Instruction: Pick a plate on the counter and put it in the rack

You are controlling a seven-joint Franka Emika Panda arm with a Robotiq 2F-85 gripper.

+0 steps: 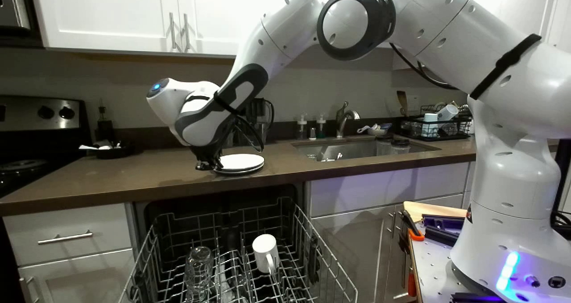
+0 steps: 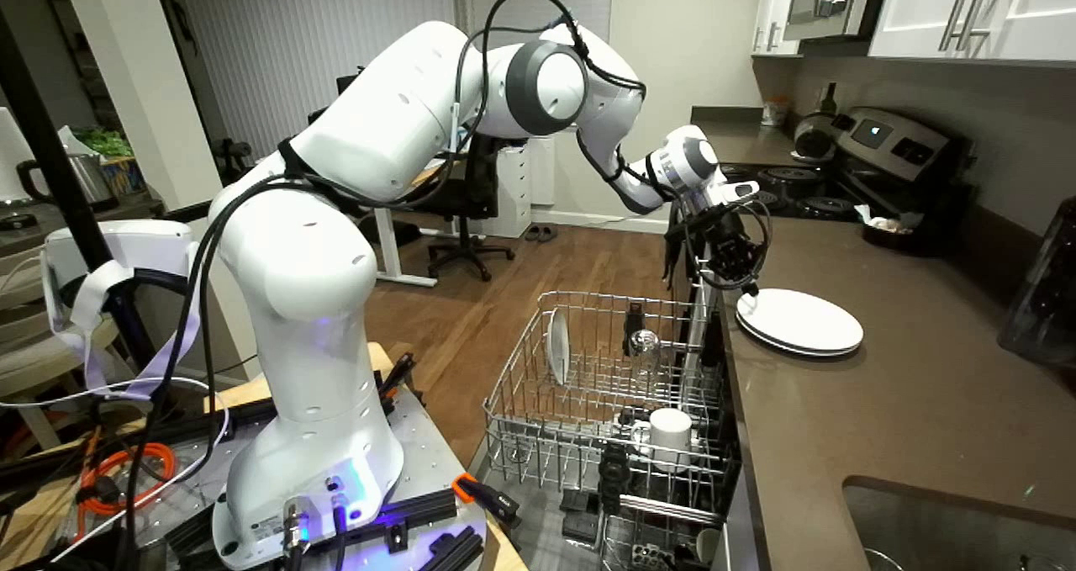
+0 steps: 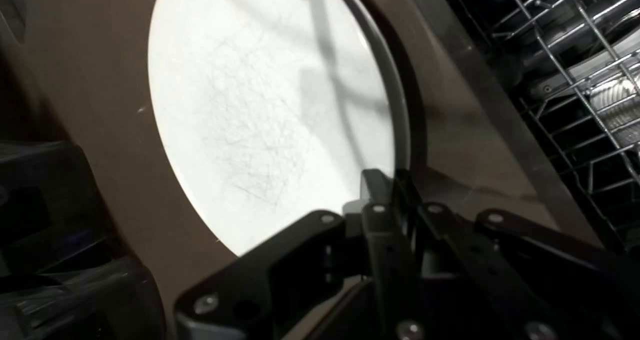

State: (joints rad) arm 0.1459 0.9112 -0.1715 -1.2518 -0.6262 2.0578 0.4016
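Pinching the round white plate (image 3: 260, 129) by its rim, my black two-fingered gripper (image 3: 393, 190) presumably readies upright slotting. Below it lies the brown counter.

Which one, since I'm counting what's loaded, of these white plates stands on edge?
The upright plate in the rack, on the side away from the counter; it alone stands on edge, while the two stacked plates lie on the counter.

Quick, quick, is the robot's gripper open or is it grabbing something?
Gripper: closed on the rim of the top white plate; whether it pinches more than one, I can't tell.
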